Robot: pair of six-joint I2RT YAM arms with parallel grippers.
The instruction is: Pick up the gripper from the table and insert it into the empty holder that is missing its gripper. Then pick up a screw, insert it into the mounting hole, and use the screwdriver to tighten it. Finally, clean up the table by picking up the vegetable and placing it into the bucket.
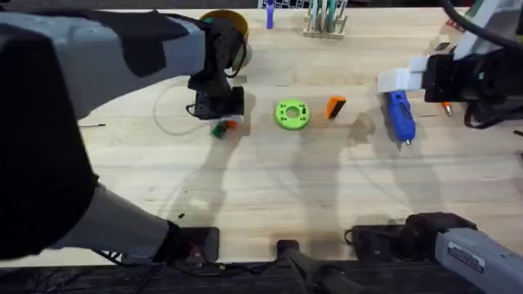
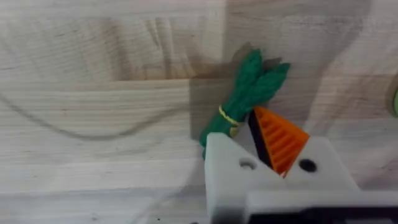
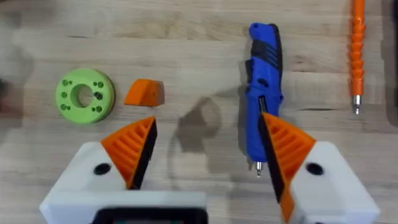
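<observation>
The vegetable point(image 2: 245, 93), a dark-green leafy toy, lies on the counter point(image 1: 261, 188) directly beneath the left end effector point(image 2: 264, 155). In the left wrist view one white holder point(image 2: 227, 171) of that end effector carries no orange tip, while the other pad point(image 2: 280, 140) is fitted; whether the fingers are parted or closed cannot be told.

The orange gripper point(image 1: 336, 107) lies unfitted just beside the lime-green disc point(image 1: 292, 114), near the middle of the counter. The blue screwdriver point(image 1: 400, 116) lies under the right end effector point(image 3: 208, 146), whose two orange pads are spread wide with nothing between them.

The insertion step is judged not yet done, so the orange tip should be fetched first. It is best approached from straight above and gripped across its flat faces, well clear of the disc, so that the disc is not nudged. The wedge should be aligned with the bare holder before being pressed home. The bucket point(image 1: 227, 24) stands at the far edge, behind the left arm.
</observation>
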